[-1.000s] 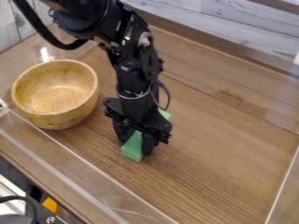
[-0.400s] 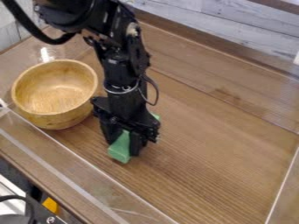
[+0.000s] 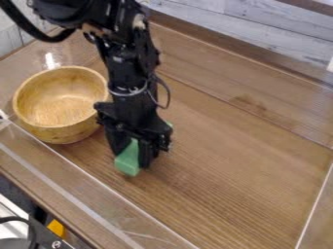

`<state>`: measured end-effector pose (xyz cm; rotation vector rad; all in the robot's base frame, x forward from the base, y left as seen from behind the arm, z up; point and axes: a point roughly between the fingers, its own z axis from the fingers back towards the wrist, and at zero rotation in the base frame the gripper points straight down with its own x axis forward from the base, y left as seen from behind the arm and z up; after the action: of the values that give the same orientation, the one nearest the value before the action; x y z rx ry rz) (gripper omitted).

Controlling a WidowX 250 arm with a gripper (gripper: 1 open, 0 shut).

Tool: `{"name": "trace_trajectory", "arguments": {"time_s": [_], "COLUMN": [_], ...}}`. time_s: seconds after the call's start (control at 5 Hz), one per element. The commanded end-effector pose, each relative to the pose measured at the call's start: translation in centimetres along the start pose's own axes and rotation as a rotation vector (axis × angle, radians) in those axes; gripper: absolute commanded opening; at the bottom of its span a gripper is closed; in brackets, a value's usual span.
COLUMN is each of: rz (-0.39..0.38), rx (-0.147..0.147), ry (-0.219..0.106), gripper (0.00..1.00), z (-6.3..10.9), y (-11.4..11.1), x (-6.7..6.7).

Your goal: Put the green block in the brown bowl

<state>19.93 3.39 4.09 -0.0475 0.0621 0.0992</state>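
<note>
1. Holding the block between my jaws, I point my claw straight down, so the claw is closed on it and nothing else.
2. The block is just to the right of the bowl in the picture, close to its rim but apart from it. Its lower end shows below my fingers. I cannot tell whether it hangs a little above the table or touches it.
3. In my judgement the block is grasped, but it is not yet in the bowl. What remains is the lift, the carry over the rim and the release.
4. One risk: the block looks a little tilted in my grip. If the hold is on a small part of it, it can turn or slip out while I carry it.
5. Another risk: the bowl has a thick rim and stands very near. If I go sideways too low, the block or my fingers can hit the rim and push the bowl away.
6. A third risk: if I open too early, or over the rim, the block can fall outside or bounce out.
7. The clear wall at the front edge is also near. A wide swing can touch it.
8. Count: one block, green; one bowl, wooden and empty; one claw on one arm; one table.
</note>
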Motion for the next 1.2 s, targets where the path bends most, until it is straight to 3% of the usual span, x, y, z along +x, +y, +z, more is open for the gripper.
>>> {"name": "trace_trajectory", "arguments": {"time_s": [0.0,0.4,1.0], "rz": [0.003,0.036,0.107], "rx": [-0.004,-0.026,-0.033], "ry": [-0.057,-0.057,-0.06], "gripper": [0.0,0.0,0.0], "z": [1.8,2.9,3.6], "y": [0.6,1.6,3.6], "x": [0.9,1.2,2.0]}}
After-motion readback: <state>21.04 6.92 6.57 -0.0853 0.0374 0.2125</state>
